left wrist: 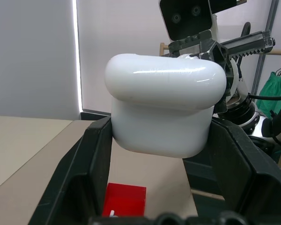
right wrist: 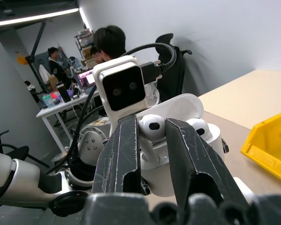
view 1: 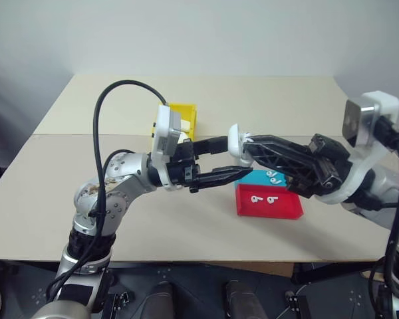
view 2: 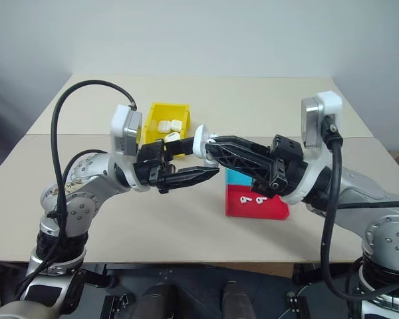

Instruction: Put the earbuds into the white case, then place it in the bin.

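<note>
Glossy white plastic made up the case (left wrist: pixel 165 110), which sat pinched between the left gripper's (view 2: pixel 209 171) fingers, closed hard on its lower body, held in the air above the table (view 1: pixel 253 100) with its lid swung open. The right gripper (right wrist: pixel 152 140) met it from the other side, its fingers narrowed on one earbud (right wrist: pixel 151 124) that sat at the mouth of the case; a second bud (right wrist: pixel 196 126) already lay in its well beside it. The shell looked rigid, light and slick, so a squeeze across the flat sides of the lower half seemed the safest hold, leaving the hinge free. The buds looked feather-light and slippery, best nipped at the rounded head. More earbuds lay in the red tray (view 1: pixel 286 214) below. The yellow bin (view 2: pixel 155 113), holding other white cases, stood behind the left arm.
</note>
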